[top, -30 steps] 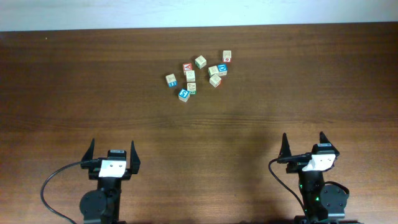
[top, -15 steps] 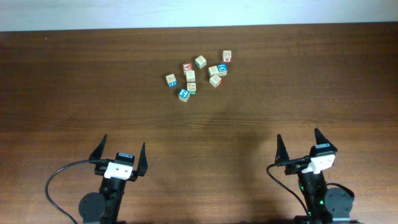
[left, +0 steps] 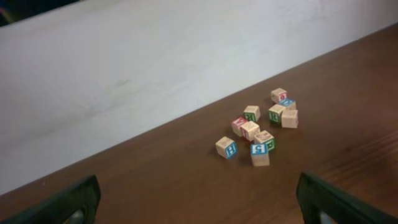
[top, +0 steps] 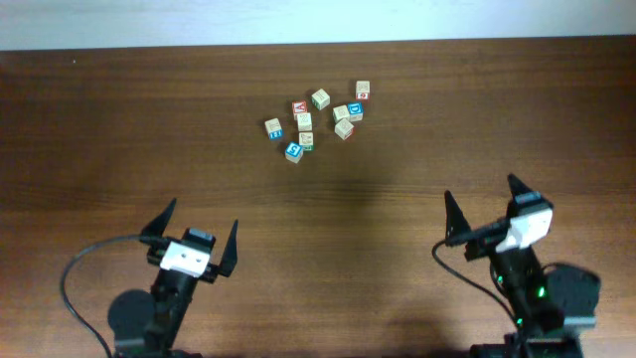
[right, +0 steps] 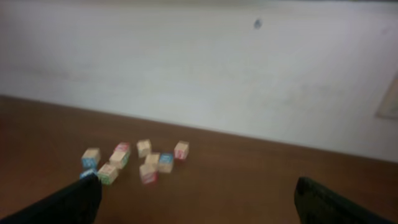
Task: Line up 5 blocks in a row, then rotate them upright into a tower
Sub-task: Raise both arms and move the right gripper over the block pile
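While your left gripper and right gripper stood wide open and empty, ten blocks sat bunched on the table, their letters too small to read.

surface: dark brown wooden table — grain running side to side
on it: small pale wooden blocks, printed faces, one loose cluster towards the far edge
nearest: blue-faced block
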Robot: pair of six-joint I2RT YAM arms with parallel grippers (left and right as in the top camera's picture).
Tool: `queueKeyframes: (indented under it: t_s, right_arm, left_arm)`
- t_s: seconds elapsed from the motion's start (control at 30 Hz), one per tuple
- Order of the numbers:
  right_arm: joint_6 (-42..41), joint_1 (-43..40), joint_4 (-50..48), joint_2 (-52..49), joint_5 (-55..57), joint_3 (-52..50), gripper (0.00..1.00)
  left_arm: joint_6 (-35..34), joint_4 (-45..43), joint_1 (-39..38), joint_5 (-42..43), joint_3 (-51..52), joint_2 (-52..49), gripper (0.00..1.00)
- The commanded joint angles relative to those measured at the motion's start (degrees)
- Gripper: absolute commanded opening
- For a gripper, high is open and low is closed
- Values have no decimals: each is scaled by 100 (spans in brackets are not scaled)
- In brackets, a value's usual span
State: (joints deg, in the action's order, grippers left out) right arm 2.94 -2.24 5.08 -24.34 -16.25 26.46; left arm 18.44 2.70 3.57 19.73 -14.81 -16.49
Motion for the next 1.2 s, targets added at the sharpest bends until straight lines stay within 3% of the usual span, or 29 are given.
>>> queueKeyframes:
  t_s: [0.0,0.3,0.6,0.8,0.9,1.03,1.17]
  right_arm:
    - [31,-42,479,-929,-501,940,98]
    - [313,-42,2756,-3189,-1158,3401,98]
    - [584,-42,4922,-5278,-1836,5641,98]
    - [337,-42,4819,-5980,-1961,5840,98]
    - [291,-9,4728,-6242,-1974,5842,98]
    - [-385,404,4212,-6765,-1519,5989,99]
    - [-1032,1147,4234,-7702,-603,6913,100]
  left_arm:
    - [52,286,35,221,-868,-848,99]
    - [52,1628,35,557,-2896,-3023,99]
    - [55,3858,33,855,-5696,-5641,99]
    - [50,5167,33,1467,-7324,-7265,99]
    - [50,5206,33,1519,-7423,-7530,99]
    - [50,5056,33,1506,-7423,-7641,99]
    - [50,4968,35,1504,-7423,-7639,99]
